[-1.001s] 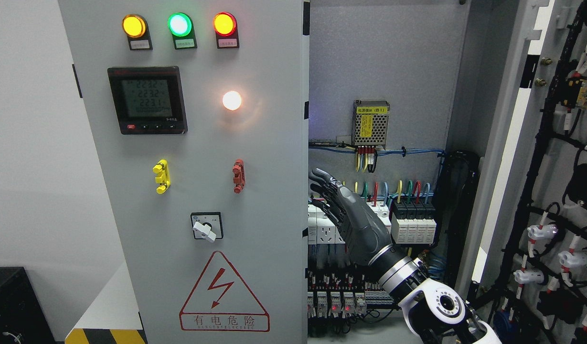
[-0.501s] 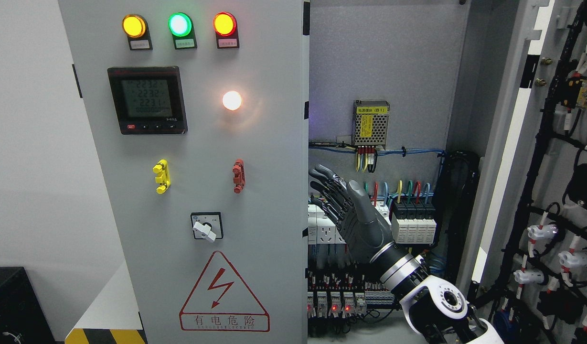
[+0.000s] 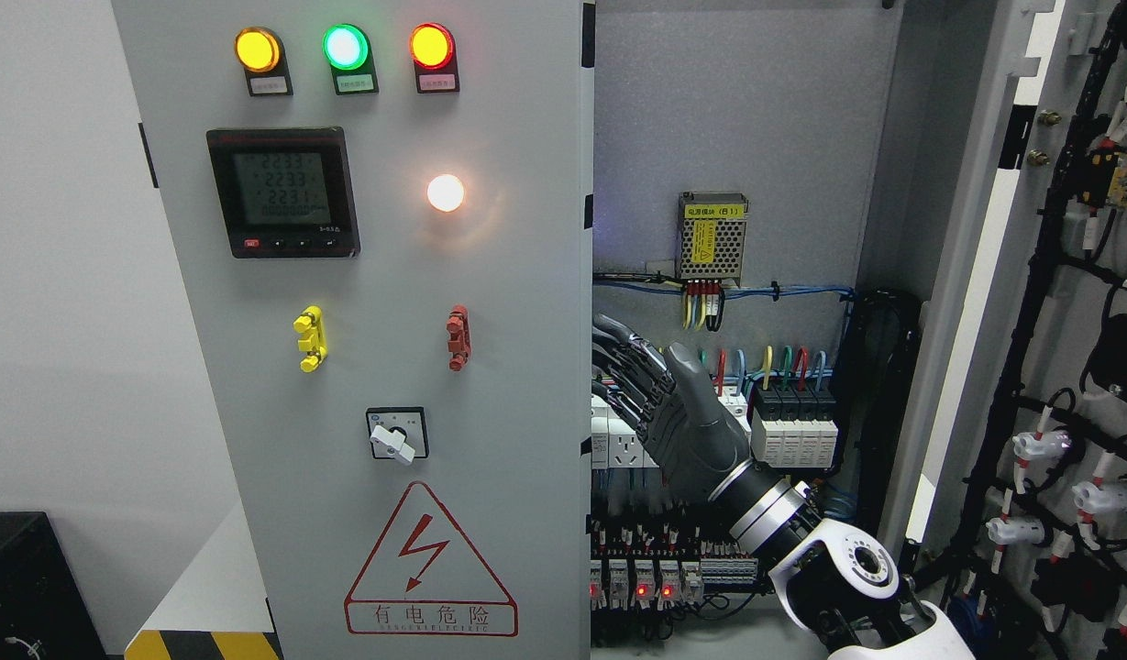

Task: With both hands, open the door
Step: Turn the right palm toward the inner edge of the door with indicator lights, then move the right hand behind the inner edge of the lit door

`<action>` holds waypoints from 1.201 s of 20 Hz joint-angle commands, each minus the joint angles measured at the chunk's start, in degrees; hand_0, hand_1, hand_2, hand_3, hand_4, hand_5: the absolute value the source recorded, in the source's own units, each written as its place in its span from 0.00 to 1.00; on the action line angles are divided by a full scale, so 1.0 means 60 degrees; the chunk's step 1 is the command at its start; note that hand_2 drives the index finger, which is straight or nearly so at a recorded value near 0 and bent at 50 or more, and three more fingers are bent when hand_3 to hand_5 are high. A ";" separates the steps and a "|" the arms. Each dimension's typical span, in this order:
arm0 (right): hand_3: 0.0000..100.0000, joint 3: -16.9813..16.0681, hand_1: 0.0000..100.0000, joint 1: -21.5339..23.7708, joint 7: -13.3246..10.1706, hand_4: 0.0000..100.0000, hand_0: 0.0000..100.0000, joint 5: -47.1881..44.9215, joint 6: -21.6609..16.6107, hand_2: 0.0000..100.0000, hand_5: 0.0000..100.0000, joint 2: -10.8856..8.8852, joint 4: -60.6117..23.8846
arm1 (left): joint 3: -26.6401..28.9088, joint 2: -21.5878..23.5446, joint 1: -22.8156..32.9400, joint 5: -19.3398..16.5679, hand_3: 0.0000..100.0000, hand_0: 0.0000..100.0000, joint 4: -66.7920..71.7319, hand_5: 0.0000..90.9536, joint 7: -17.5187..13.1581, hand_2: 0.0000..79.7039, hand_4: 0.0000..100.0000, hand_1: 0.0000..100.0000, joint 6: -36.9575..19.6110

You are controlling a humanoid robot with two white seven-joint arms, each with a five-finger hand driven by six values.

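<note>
The cabinet's left door (image 3: 490,385) is a grey panel with three lamps, a meter and a warning triangle, and it stands closed. The right door (image 3: 1072,302) is swung wide open at the right, showing the wiring on its inner side. My right hand (image 3: 641,368) comes in from the lower right and is inside the open half of the cabinet. Its fingers (image 3: 618,344) are stretched out straight, with the tips at the left door's free edge (image 3: 587,302); it grasps nothing that I can see. My left arm does not show.
Inside the cabinet, rows of breakers and relays (image 3: 792,431), coloured wires and a power supply (image 3: 712,236) sit right behind the hand. A selector switch (image 3: 396,435) and yellow and red latches are on the left door. A black box (image 3: 22,587) stands at the lower left.
The right hand has moved a little left and turned, thumb now raised. Its fingertips are still at the left door's edge. Neither door has moved.
</note>
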 commanded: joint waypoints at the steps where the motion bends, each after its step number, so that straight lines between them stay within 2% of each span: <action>1: 0.00 0.0021 0.14 -0.0297 0.0051 0.00 0.06 -0.0081 0.0005 0.00 0.00 -0.0033 0.0889 | 0.0190 0.0000 0.0322 0.0117 0.00 0.12 0.0000 0.00 -0.0001 0.00 0.00 0.56 0.0002; 2: 0.00 0.0006 0.14 -0.0385 0.0168 0.00 0.06 -0.0081 0.0005 0.00 0.00 -0.0033 0.1049 | 0.0190 0.0000 0.0322 0.0117 0.00 0.12 0.0000 0.00 -0.0001 0.00 0.00 0.56 0.0002; 4: 0.00 0.0006 0.14 -0.0547 0.0854 0.00 0.06 -0.0066 0.0005 0.00 0.00 -0.0033 0.1270 | 0.0190 0.0000 0.0322 0.0117 0.00 0.12 0.0000 0.00 -0.0001 0.00 0.00 0.56 0.0002; 5: 0.00 -0.0009 0.14 -0.0576 0.0988 0.00 0.06 -0.0066 0.0005 0.00 0.00 -0.0033 0.1300 | 0.0190 0.0000 0.0322 0.0117 0.00 0.12 0.0000 0.00 -0.0001 0.00 0.00 0.56 0.0002; 11: 0.00 -0.0023 0.14 -0.0723 0.1121 0.00 0.06 -0.0095 0.0019 0.00 0.00 -0.0033 0.1475 | 0.0190 0.0000 0.0322 0.0117 0.00 0.12 0.0000 0.00 -0.0001 0.00 0.00 0.56 0.0002; 14: 0.00 -0.0052 0.14 -0.0738 0.1135 0.00 0.06 -0.0110 0.0429 0.00 0.00 -0.0033 0.1476 | 0.0190 0.0000 0.0322 0.0117 0.00 0.12 0.0000 0.00 -0.0001 0.00 0.00 0.56 0.0002; 17: 0.00 -0.0067 0.14 -0.0753 0.1646 0.00 0.06 -0.0110 0.0444 0.00 0.00 -0.0033 0.1461 | 0.0190 0.0000 0.0322 0.0117 0.00 0.12 0.0000 0.00 -0.0001 0.00 0.00 0.56 0.0002; 24: 0.00 -0.0082 0.14 -0.0826 0.1751 0.00 0.06 -0.0445 0.0459 0.00 0.00 -0.0033 0.1315 | 0.0190 0.0000 0.0322 0.0117 0.00 0.12 0.0000 0.00 -0.0001 0.00 0.00 0.56 0.0002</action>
